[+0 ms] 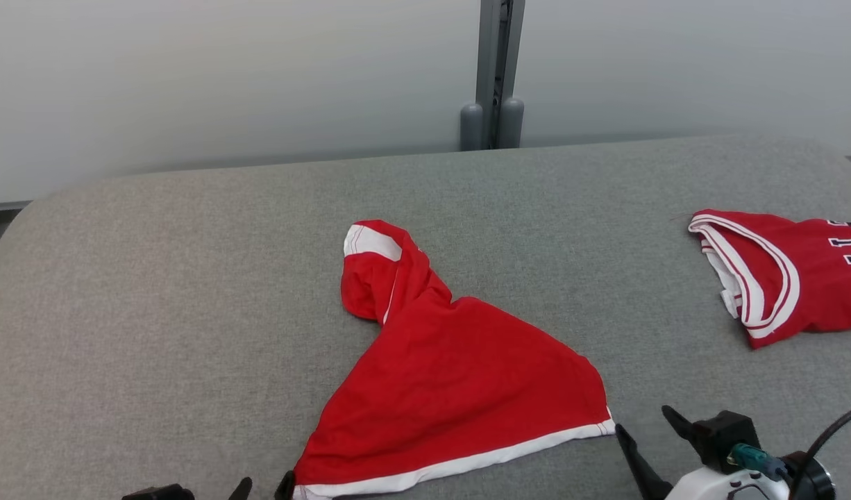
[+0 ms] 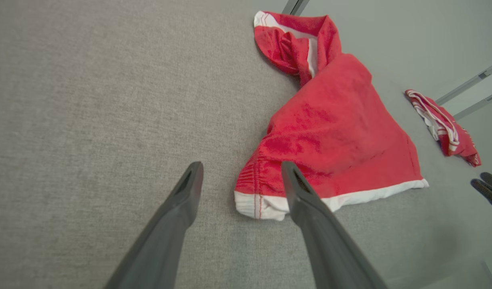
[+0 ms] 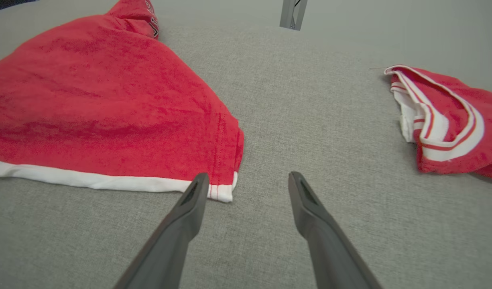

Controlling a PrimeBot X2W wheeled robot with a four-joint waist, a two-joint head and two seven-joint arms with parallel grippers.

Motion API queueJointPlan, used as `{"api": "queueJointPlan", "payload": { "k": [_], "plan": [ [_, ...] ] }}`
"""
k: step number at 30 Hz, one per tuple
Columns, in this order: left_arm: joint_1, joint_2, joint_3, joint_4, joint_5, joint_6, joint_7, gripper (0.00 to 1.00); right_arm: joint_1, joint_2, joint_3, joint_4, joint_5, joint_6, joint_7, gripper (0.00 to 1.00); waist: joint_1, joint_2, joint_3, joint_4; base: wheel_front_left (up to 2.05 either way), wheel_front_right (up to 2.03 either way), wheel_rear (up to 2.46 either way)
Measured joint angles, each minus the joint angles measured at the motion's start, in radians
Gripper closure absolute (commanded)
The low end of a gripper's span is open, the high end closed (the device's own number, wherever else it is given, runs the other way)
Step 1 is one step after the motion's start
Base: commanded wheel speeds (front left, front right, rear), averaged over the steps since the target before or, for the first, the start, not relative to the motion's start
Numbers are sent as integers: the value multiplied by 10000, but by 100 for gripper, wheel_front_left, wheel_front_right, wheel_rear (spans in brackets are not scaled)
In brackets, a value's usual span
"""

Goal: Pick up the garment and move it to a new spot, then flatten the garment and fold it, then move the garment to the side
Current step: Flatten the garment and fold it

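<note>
in the middle of the grey fabric-covered bench [image 1: 155,278], the red cloth garment with a white band along its hem [image 1: 460,368] is lying in a rough triangle, its wide side facing the robot. the white hem [image 1: 467,464] is forming the long axis: it is running across the near edge from the robot's left to its right, sloping slightly away on the right, while the cloth is narrowing away from the robot into a bunched, white-tipped end [image 1: 370,243].

the left jaws are standing wide open and gripping nothing. in the left wrist view their dark fingers [image 2: 306,196] are bracketing the left corner of the hem [image 2: 258,204], one finger crossing in front of the band; whether it is touching the cloth is not clear. the right jaws are likewise gaping and empty. in the right wrist view one right finger [image 3: 192,200] is sitting just beside the right corner of the hem [image 3: 224,192], and the rest of that opening is lying over bare bench.

so each arm is waiting at its own corner, neither clearly nearer. the pick-up is probably calling for both to close on the hem ends, the right jaws shifting a little toward the robot's left first. a second red jersey with white stripes and dark lettering [image 1: 793,278] is lying well apart at the right of the bench.
</note>
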Motion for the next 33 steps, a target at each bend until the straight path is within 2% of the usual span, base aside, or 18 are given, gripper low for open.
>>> {"api": "queueJointPlan", "payload": {
  "k": [3,14,18,22,27,30,31,32,33],
  "plan": [
    [-51,-10,-284,134,-184,4,633,0,-303,-29,441,245,345,4,303,0,0,0,382,37,0,0,0],
    [-1047,23,-775,1139,-604,-23,731,0,-1433,161,811,1603,360,2,171,0,0,0,1512,361,0,0,0],
    [-1256,140,-1022,1310,-819,-105,721,0,-1687,182,955,1889,449,2,88,0,0,0,1627,466,0,0,0],
    [-1237,203,-1436,1206,-1538,-150,853,0,-1772,188,1030,2094,570,-2,-40,0,0,0,1601,496,0,0,0],
    [-970,562,-2056,859,-2184,-184,955,0,-1815,196,1089,2253,671,-4,-157,0,0,0,1562,501,0,0,0],
    [-992,744,-2171,953,-2213,-188,846,0,-1867,217,1174,2353,727,-13,-169,0,0,0,1551,522,0,0,0],
    [-1036,757,-2194,997,-2242,-188,748,0,-1889,217,1225,2389,773,-15,-169,22,0,0,1548,528,0,0,0],
    [-1097,732,-2167,1066,-2320,-188,616,0,-1924,217,1283,2428,836,-15,-165,56,0,0,1549,536,0,0,0],
    [-1189,744,-2211,1139,-2336,-188,531,13,-1965,232,1329,2452,922,-15,-167,77,0,0,1552,539,0,0,0]
  ]
}}
